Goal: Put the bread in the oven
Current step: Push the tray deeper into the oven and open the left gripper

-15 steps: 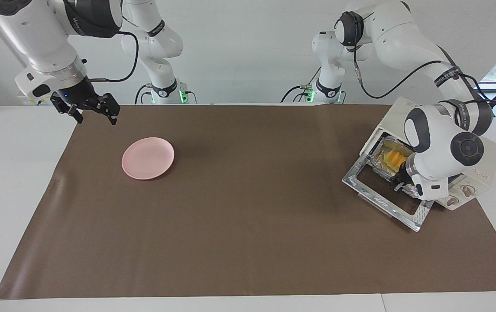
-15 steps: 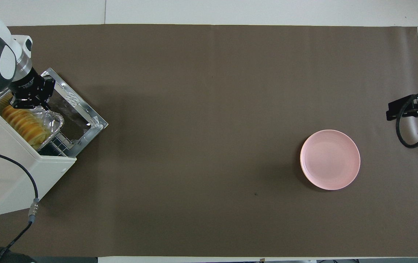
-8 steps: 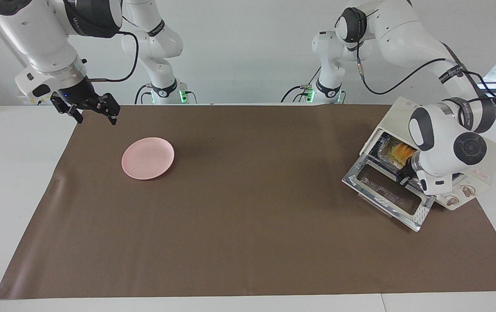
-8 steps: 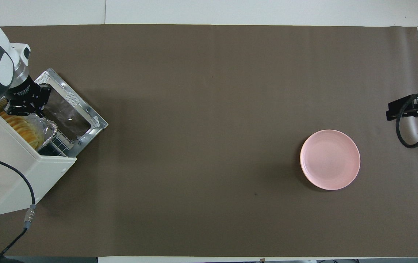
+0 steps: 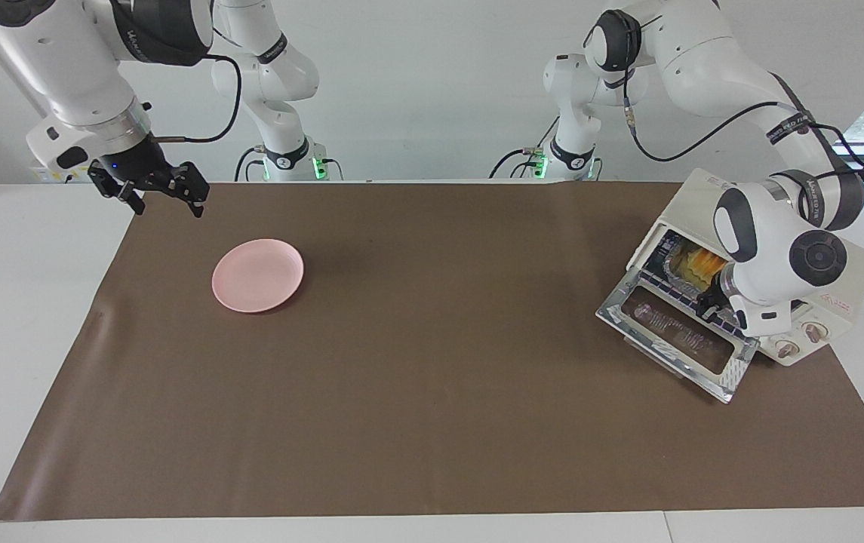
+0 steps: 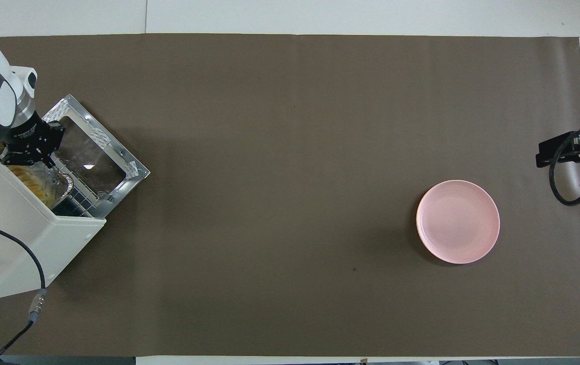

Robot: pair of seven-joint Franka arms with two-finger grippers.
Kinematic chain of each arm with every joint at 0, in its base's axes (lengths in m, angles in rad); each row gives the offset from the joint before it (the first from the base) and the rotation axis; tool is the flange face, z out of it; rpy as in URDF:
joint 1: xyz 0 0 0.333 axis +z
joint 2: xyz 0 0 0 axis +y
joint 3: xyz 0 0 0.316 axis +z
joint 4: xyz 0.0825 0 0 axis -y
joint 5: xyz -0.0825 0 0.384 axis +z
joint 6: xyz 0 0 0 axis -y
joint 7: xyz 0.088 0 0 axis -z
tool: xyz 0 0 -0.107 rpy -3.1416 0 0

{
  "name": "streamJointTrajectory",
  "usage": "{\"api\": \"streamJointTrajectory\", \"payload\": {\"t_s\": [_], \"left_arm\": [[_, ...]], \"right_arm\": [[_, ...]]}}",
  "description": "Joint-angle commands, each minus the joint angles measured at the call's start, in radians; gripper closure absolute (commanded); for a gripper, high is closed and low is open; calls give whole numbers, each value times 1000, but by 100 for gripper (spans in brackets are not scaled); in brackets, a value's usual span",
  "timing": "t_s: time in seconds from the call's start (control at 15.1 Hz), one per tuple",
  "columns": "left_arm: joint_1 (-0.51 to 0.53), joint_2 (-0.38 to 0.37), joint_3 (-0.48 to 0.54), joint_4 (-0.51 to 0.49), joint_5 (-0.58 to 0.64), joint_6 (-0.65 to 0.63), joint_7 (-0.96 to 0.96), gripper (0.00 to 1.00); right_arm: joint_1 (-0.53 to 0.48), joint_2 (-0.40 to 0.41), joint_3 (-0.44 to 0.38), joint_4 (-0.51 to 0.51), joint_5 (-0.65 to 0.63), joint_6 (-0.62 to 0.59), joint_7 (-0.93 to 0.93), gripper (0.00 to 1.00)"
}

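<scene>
The bread (image 5: 702,263) is inside the oven (image 5: 831,298), lying in a crinkly silver foil tray (image 6: 59,181). Only a bit of its yellow-orange, bumpy top shows, because the oven roof and the left arm cover the rest. The oven is a cream-white box with two round knobs (image 5: 797,341) at the left arm's end of the table. Its door (image 5: 673,335) hangs open and down, with a shiny metal frame around dark glass.

The left gripper (image 6: 30,154) is at the mouth of the oven, right at the edge of the foil tray. Its fingers are pinched shut. I cannot tell if they pinch the tray's rim or just push on it. The left arm bends down from above, and its big white wrist sits in front of the oven opening, so the gripper is mostly hidden in the facing view.

The right gripper (image 5: 162,197) hangs in the air over the middle of the brown mat's edge at the right arm's end, with its fingers spread wide and nothing in them. That arm waits. In the overhead view it is cut off at the edge.

A round pink plate (image 5: 257,274) lies flat and smooth on the mat near it, with nothing on it.
</scene>
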Motion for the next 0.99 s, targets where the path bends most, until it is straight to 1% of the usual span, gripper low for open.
{"api": "streamJointTrajectory", "payload": {"t_s": [0.0, 0.07, 0.13, 0.2, 0.26, 0.4, 0.53, 0.73, 0.93], "left_arm": [[-5, -45, 2, -52, 22, 24, 26, 89], [-5, -45, 2, -52, 22, 24, 46, 72], [-5, -45, 2, -52, 22, 24, 50, 57], [-5, -45, 2, -51, 22, 24, 52, 44], [-5, -45, 2, -51, 22, 24, 52, 36], [-8, -44, 2, -48, 27, 26, 52, 0], [-19, -44, 2, -43, 52, 29, 52, 0], [-24, -45, 2, -37, 53, 35, 60, 0], [-24, -53, 0, -2, 52, 30, 126, 0]], "right_arm": [[-9, -9, 5, 0, 16, -16, -21, 0], [-9, -9, 5, 0, 16, -16, -21, 0], [-9, -9, 5, 0, 16, -16, -21, 0], [-9, -9, 5, 0, 16, -16, -21, 0], [-9, -9, 5, 0, 16, -16, -21, 0], [-9, -9, 5, 0, 16, -16, -21, 0], [-9, -9, 5, 0, 16, -16, -21, 0], [-9, -9, 5, 0, 16, -16, -20, 0], [-9, -9, 5, 0, 16, -16, -21, 0]]}}
